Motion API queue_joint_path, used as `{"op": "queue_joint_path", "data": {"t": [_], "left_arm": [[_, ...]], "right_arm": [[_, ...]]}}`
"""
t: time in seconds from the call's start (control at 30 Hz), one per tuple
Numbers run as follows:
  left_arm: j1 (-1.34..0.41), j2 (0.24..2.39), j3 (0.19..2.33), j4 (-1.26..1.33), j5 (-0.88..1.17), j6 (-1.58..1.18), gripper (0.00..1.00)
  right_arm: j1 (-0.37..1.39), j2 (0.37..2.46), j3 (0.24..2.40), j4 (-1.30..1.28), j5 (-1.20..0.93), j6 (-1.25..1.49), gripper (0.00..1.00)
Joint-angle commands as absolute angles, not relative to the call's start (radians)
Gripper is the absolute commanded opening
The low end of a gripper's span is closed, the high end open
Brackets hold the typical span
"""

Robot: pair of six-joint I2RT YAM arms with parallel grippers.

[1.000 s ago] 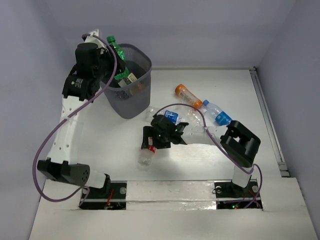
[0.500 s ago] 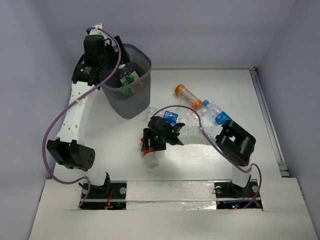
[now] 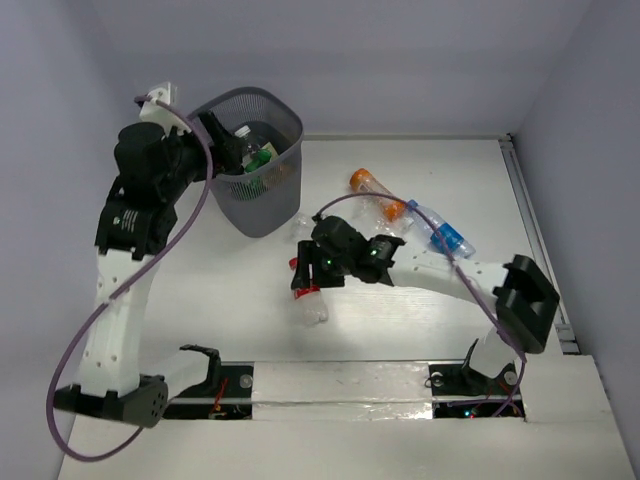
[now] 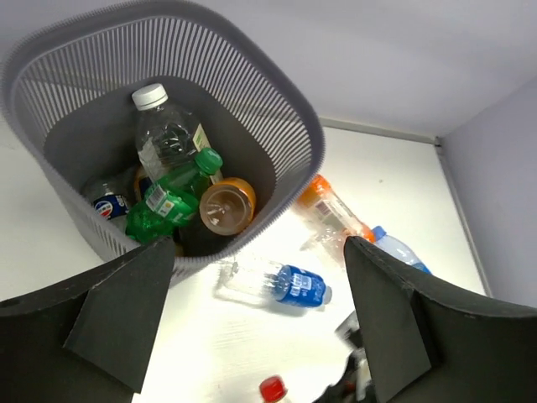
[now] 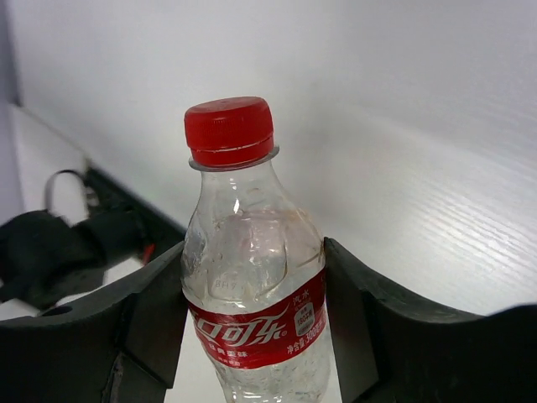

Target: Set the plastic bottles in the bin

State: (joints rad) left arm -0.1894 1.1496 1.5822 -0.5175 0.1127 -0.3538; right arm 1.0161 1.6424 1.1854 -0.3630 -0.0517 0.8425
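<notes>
On the white table (image 3: 230, 300) we see the dark grey mesh bin (image 3: 258, 205) at the far left. It holds a clear white-capped bottle (image 4: 168, 134), a green bottle (image 4: 172, 197) and others. Our left gripper (image 4: 258, 252) hangs above the bin, fingers wide apart and empty. Our right gripper (image 5: 256, 302) is clamped on a clear red-capped plastic bottle (image 5: 247, 243) mid-table. A blue-labelled bottle (image 4: 281, 283) lies just beside the bin. An orange-capped bottle (image 4: 331, 214) and a blue-capped bottle (image 4: 398, 248) lie further right.

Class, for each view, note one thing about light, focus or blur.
Top view: even light, soft shadows around the bin. Left wrist view: bin sharp, near fingers dark, soft-edged. Right wrist view: red-capped bottle crisp, table behind it pale.
</notes>
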Motion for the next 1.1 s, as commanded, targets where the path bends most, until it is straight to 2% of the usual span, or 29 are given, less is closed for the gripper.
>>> {"op": "queue_joint_path", "data": {"t": [0.0,0.13,0.27,0.3,0.37,0.4,0.43,0.53,0.67,0.77,0.87,1.0,1.03,1.07], "left_arm": [[-0.189,1.046,1.552,-0.511,0.109,-0.366,0.77],[-0.189,0.957,1.511,-0.479,0.106,-0.437,0.65],[-0.189,0.928,1.514,-0.489,0.083,-0.459,0.45],[-0.189,0.925,1.517,-0.494,0.063,-0.457,0.3],[-0.189,0.923,1.526,-0.503,0.043,-0.449,0.17],[-0.199,0.922,1.52,-0.503,0.04,-0.448,0.05],[-0.199,0.922,1.511,-0.496,0.046,-0.449,0.0],[-0.199,0.916,1.45,-0.465,0.101,-0.475,0.0],[-0.199,0.891,1.353,-0.451,0.155,-0.506,0.0],[-0.199,0.876,1.281,-0.434,0.186,-0.529,0.0],[-0.199,0.868,1.212,-0.396,0.225,-0.561,0.0],[-0.254,0.87,1.148,-0.345,0.264,-0.595,0.0],[-0.283,0.874,1.132,-0.331,0.243,-0.603,0.0],[-0.32,0.887,1.126,-0.328,0.218,-0.609,0.0]], "right_arm": [[1.025,1.531,1.409,-0.448,-0.003,0.761,0.31],[1.013,1.587,1.746,-0.547,0.101,0.675,0.31],[0.963,1.705,2.063,-0.554,0.127,0.62,0.32],[0.948,1.744,2.136,-0.564,0.115,0.617,0.32],[0.908,1.89,2.395,-0.586,0.092,0.617,0.32],[0.893,1.945,2.481,-0.583,0.083,0.638,0.32],[0.862,1.995,2.616,-0.56,0.065,0.661,0.33],[0.827,2.126,2.652,-0.364,0.009,0.802,0.51],[0.801,2.223,2.669,-0.239,-0.03,0.919,0.83],[0.782,2.234,2.731,-0.23,-0.028,0.917,0.93],[0.755,2.175,2.652,-0.196,-0.032,0.93,0.96],[0.744,2.088,2.597,-0.293,-0.026,0.855,0.97],[0.744,2.05,2.494,-0.287,-0.022,0.81,0.94],[0.744,1.952,2.424,-0.275,-0.008,0.783,0.76]]}}
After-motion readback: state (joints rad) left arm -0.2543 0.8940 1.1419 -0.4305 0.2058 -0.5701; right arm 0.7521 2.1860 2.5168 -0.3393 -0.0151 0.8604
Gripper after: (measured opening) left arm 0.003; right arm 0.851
